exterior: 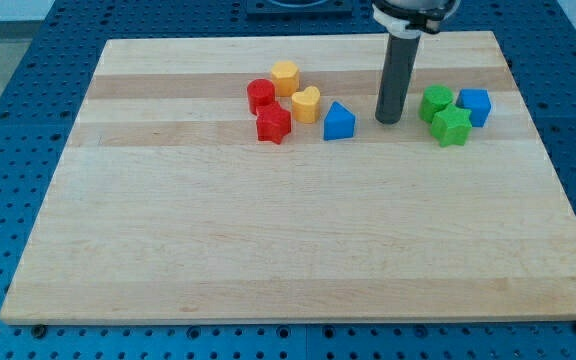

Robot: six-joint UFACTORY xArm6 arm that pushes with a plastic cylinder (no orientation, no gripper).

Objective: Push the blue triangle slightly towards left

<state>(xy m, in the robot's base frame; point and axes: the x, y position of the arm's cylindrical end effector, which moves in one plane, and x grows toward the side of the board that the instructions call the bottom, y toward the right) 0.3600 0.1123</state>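
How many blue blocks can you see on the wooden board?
2. The blue triangle sits near the middle, just to the view's left of my tip. The blue cube is at the view's right, touching the green blocks. None looks hidden.

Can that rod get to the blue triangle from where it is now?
Probably yes. My tip sits just to the view's right of the blue triangle, with only bare board between them; the green blocks lie on its far side.

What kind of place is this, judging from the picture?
Probably a robotics lab bench. A wooden board lies on a blue perforated table, and my tip stands between the blue triangle and the green blocks, touching neither.
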